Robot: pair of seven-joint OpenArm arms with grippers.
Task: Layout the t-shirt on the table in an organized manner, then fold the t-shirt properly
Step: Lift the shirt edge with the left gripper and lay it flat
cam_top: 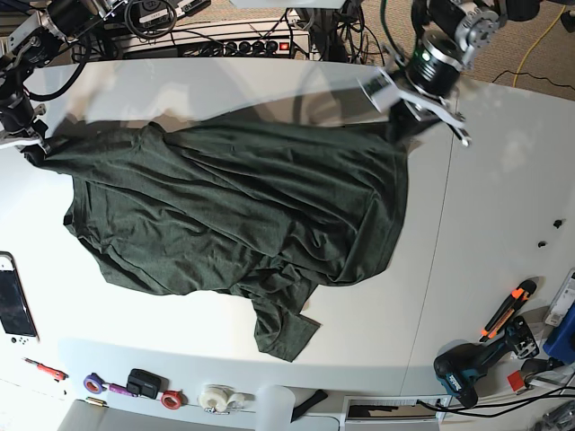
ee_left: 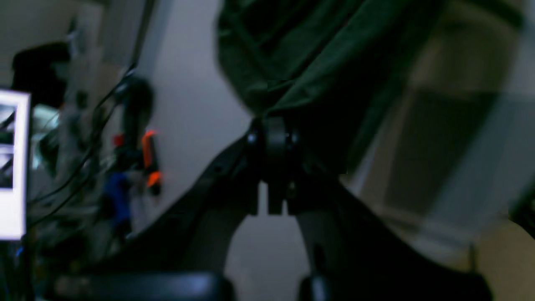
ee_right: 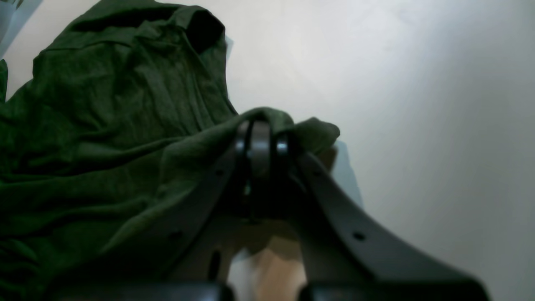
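The dark green t-shirt [cam_top: 234,206] lies rumpled across the white table [cam_top: 485,233], one sleeve pointing toward the front edge. At the view's left, my right gripper [cam_top: 34,144] pinches one edge of the shirt. The right wrist view shows that gripper [ee_right: 259,133] shut on a fold of the t-shirt [ee_right: 104,104] above the table [ee_right: 418,104]. Toward the back right my left gripper [cam_top: 409,121] holds another edge, lifted a little. In the blurred left wrist view the left gripper [ee_left: 271,125] is shut on the hanging t-shirt [ee_left: 317,54].
A drill [cam_top: 463,373] and an orange-handled tool [cam_top: 508,310] lie at the front right. A black handheld device [cam_top: 13,301] sits at the left edge, and tape rolls [cam_top: 216,398] with small items line the front edge. A dark seam [cam_top: 440,242] crosses the table's right side.
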